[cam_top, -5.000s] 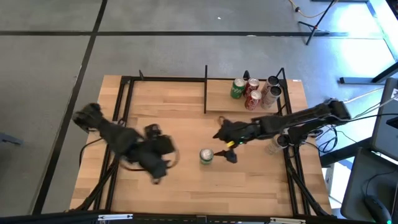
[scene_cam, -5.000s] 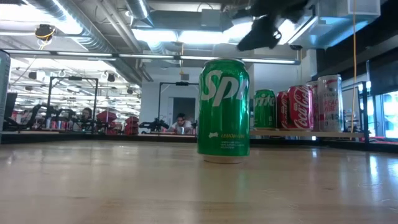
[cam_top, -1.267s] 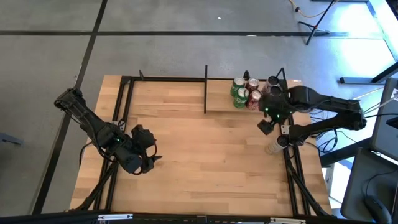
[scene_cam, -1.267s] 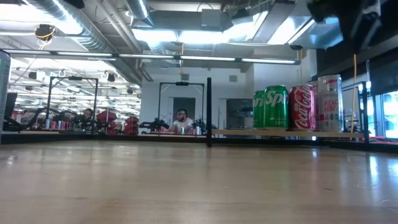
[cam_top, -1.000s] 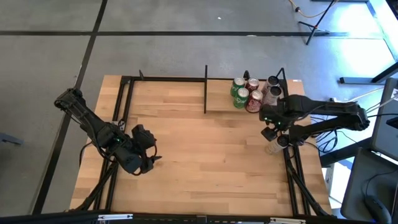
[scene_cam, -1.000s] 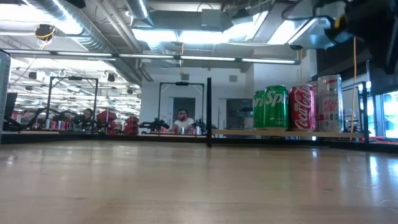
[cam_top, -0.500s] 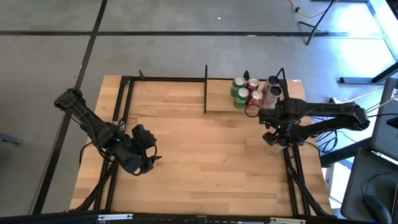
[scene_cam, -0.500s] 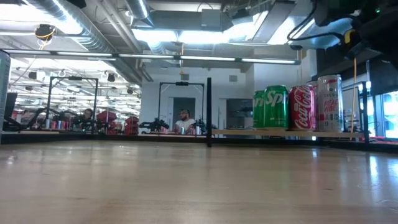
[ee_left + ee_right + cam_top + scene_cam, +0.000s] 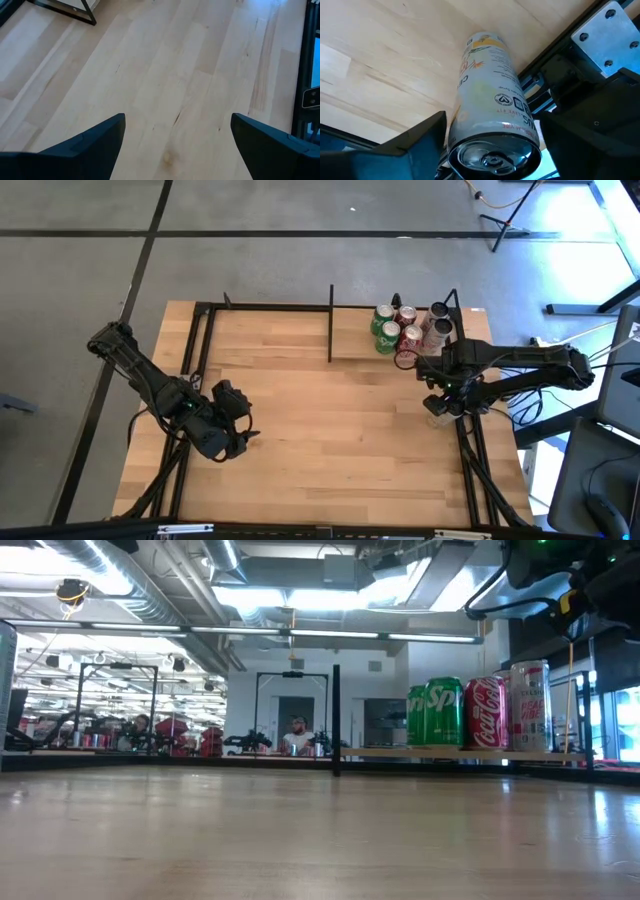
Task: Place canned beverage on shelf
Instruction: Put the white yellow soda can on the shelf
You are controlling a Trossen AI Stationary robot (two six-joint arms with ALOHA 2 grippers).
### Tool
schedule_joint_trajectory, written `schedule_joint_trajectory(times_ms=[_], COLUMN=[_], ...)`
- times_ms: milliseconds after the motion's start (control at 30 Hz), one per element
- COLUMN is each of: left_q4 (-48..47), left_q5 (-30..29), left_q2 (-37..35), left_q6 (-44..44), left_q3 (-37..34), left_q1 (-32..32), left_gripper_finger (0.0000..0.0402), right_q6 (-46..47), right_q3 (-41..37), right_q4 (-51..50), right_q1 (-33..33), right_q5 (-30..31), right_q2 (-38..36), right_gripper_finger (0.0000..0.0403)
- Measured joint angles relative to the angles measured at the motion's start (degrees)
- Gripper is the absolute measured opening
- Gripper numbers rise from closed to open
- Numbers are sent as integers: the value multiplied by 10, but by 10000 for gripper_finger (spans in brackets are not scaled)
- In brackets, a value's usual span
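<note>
Reaching for another can: right end effector (image 9: 490, 150) spread wide astride the pale can (image 9: 492, 125) upright at the table's (image 9: 330, 430) right edge, short of the shelf (image 9: 355, 345); closing, lifting next.

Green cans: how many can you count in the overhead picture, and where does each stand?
2. One green can stands near the back of the shelf; the second green can stands just in front of it. From above, none seems hidden.
</note>
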Motion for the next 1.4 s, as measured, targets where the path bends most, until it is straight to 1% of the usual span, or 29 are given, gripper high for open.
schedule_joint_trajectory(times_ms=[133,233,300,500,633,733,800,867,967,1033,1133,1267,1400], left_q4=[0,0,0,0,0,0,0,0,0,0,0,1,1], left_q5=[0,0,0,-10,-10,-10,-10,-10,-10,-10,-7,-7,-7], left_q2=[0,0,0,0,0,0,0,0,0,0,0,0,0], left_q6=[0,0,1,1,7,15,15,15,15,15,14,14,14], left_q3=[0,0,0,0,0,0,0,0,0,0,0,0,0], left_q1=[0,0,0,0,0,0,0,0,0,0,0,0,0], left_gripper_finger=[350,350,350,350,350,350,350,350,350,350,350,350,350], right_q6=[6,14,30,50,54,38,17,-14,-71,-112,-167,-219,-259], right_q3=[0,1,1,12,46,69,88,107,153,199,274,358,415], right_q4=[1,-1,-2,20,50,72,111,124,117,119,95,79,64], right_q1=[7,36,57,110,125,132,135,135,135,135,135,135,134], right_q5=[5,8,11,21,37,50,48,47,57,62,61,60,61], right_q2=[0,0,0,1,22,45,73,108,175,224,295,381,439], right_gripper_finger=[257,217,200,199,207,205,199,198,201,201,199,201,202])
